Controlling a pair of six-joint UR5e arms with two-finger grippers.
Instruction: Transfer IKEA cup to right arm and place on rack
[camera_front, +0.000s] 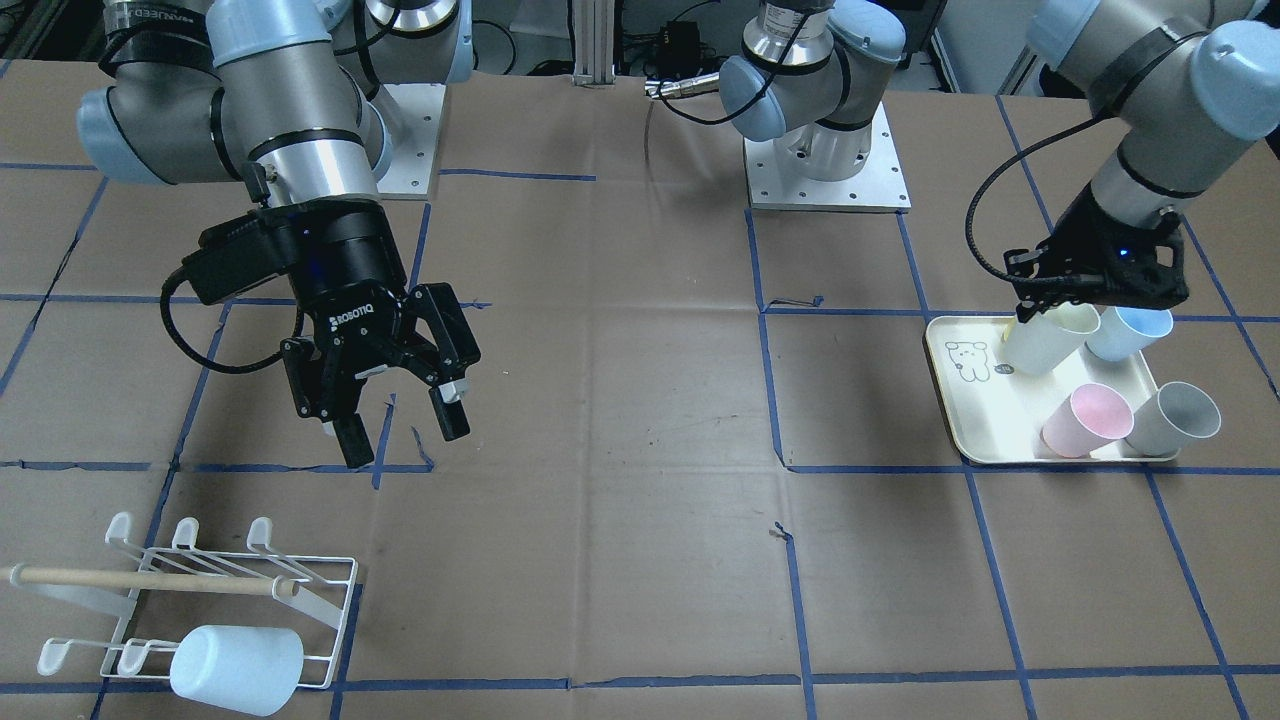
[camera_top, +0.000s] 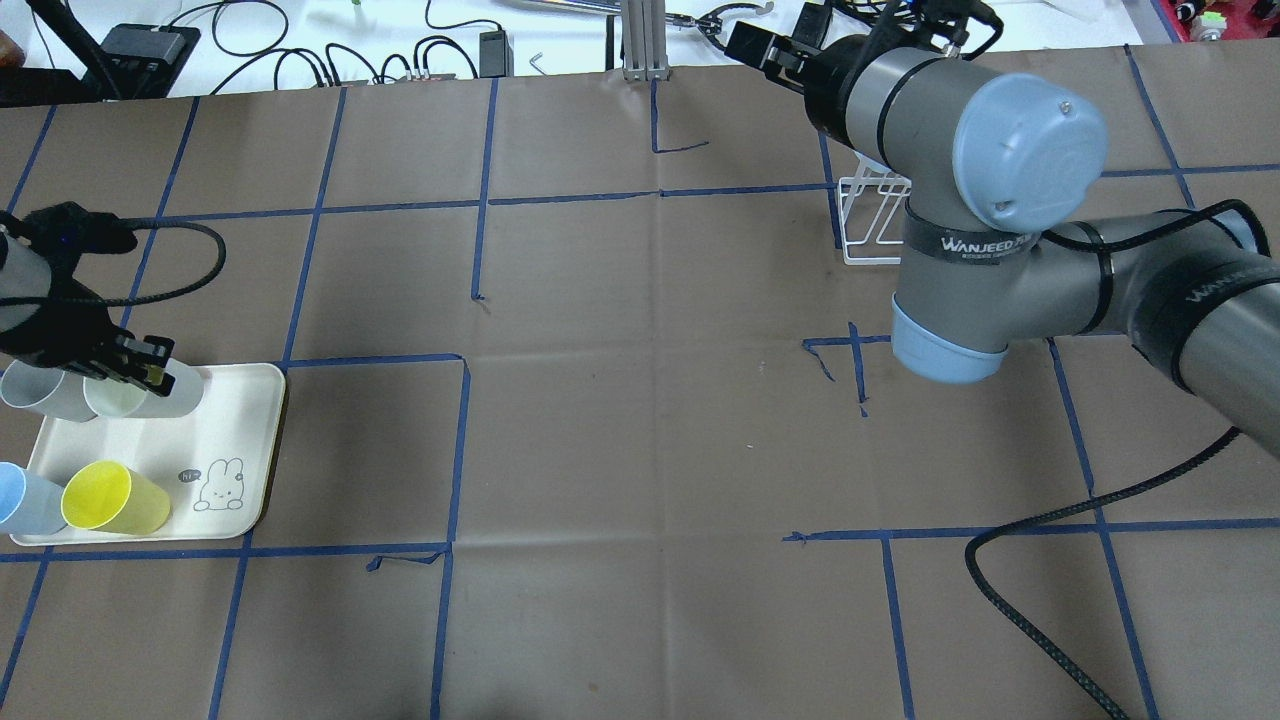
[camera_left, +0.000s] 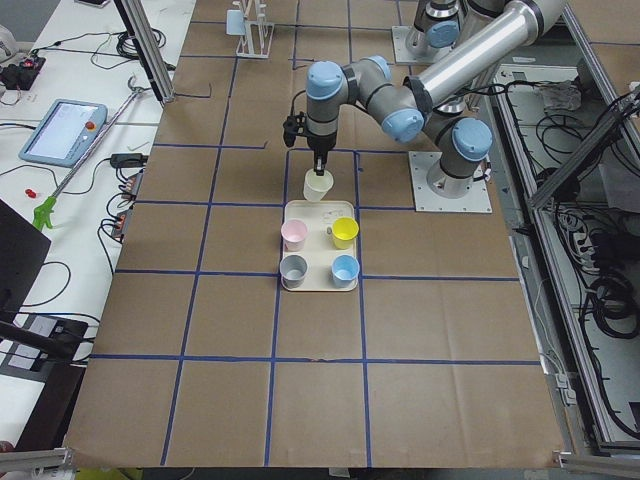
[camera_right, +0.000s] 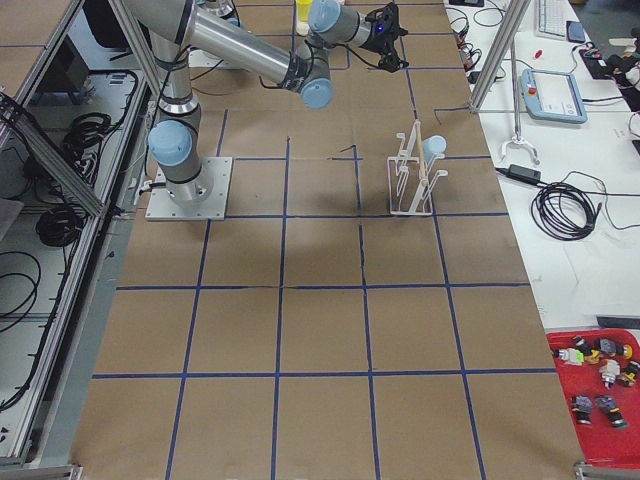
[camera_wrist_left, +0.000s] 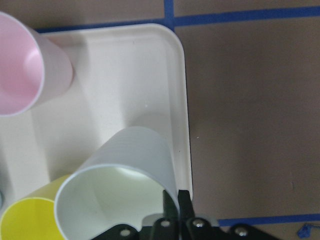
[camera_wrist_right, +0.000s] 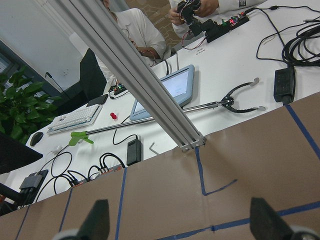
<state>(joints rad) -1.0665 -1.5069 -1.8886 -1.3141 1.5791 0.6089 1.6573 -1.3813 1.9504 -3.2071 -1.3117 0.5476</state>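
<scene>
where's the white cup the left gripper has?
Front-facing view, far right: white cup pinched by the left gripper above the cream tray's edge, beside the pale blue cup.

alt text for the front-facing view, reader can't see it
The left gripper, at the view's right, grips a pale cup over a tray with a pink cup, a grey cup and a blue cup. The right gripper hangs open; a white rack at lower left holds a pale blue cup.

Matt plastic cup (camera_front: 1050, 338) — wire rack (camera_front: 240, 568), wooden dowel (camera_front: 150, 578).
</scene>
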